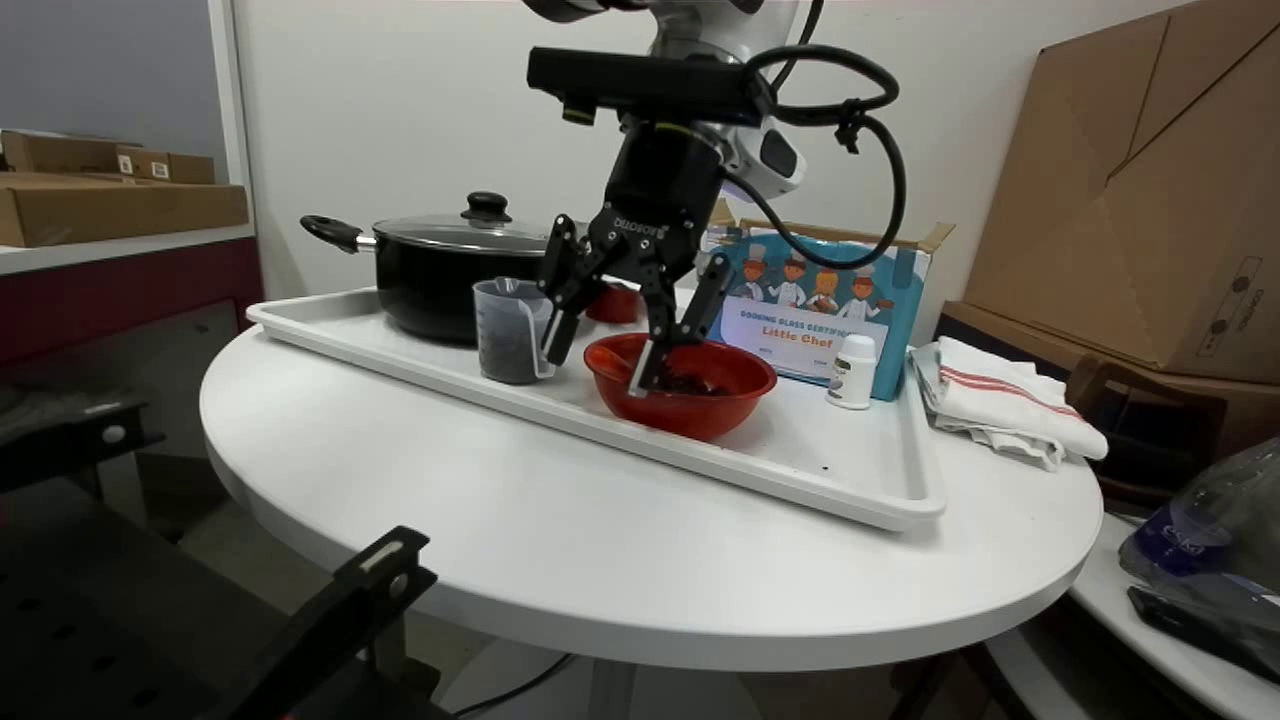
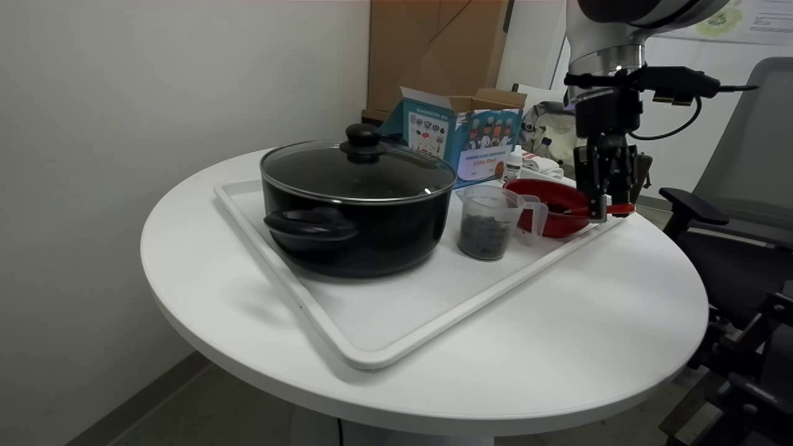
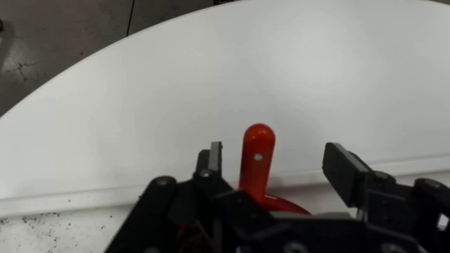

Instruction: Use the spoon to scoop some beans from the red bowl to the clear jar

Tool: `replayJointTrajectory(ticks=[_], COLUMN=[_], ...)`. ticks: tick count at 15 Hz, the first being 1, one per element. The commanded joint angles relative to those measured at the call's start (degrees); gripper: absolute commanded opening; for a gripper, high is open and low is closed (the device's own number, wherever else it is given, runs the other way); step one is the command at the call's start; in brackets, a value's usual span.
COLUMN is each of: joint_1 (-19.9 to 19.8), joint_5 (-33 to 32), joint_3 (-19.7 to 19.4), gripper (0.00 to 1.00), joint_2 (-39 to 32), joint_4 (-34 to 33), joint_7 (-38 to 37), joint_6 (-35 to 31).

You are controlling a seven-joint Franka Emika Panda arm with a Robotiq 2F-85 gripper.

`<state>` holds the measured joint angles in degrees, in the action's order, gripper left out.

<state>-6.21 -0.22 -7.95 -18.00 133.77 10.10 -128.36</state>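
Note:
The red bowl [image 1: 690, 415] sits on the tray with dark beans [image 1: 692, 384] in it. Over its rim leans the red-orange spoon, whose handle [image 3: 258, 144] points outward; its scoop end is hidden in the wrist view. My gripper [image 3: 272, 147] is open around that handle, which lies nearer the finger on the left of the wrist view, with gaps on both sides. In an exterior view the gripper [image 1: 598, 363] hangs low at the bowl's edge. Beside the bowl stands the clear jar [image 2: 489, 226], a see-through cup with a handle and dark contents.
A lidded black pot [image 2: 359, 229] stands on the white tray [image 2: 384, 350] beyond the jar. Behind are a small dark-red cup [image 1: 613, 305], a blue Little Chef box [image 1: 800, 310] and a white bottle [image 1: 853, 373]. A folded towel [image 1: 1000, 395] lies beside the tray.

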Motion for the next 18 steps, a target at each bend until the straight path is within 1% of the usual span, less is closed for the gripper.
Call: replayJointTrajectory(ticks=[1, 5, 6, 7, 9, 18], joint_1=[-1.02, -1.26, -1.29, -1.34, -1.47, -1.90], joint_5=[-1.06, -0.74, -0.71, -0.68, -0.53, -0.44], joint_3=[0.66, 0.85, 0.88, 0.92, 1.03, 1.10], gripper=[0.45, 0.13, 0.07, 0.05, 0.10, 0.10], joint_2=[-0.47, -0.27, -0.21, -0.04, 0.13, 1.45], joint_4=[-1.39, -1.56, -1.59, -1.58, -1.69, -1.73], joint_7=[0.17, 0.84, 1.01, 1.29, 1.91, 4.44], joint_6=[1.81, 2.53, 2.75, 3.11, 3.84, 7.13])
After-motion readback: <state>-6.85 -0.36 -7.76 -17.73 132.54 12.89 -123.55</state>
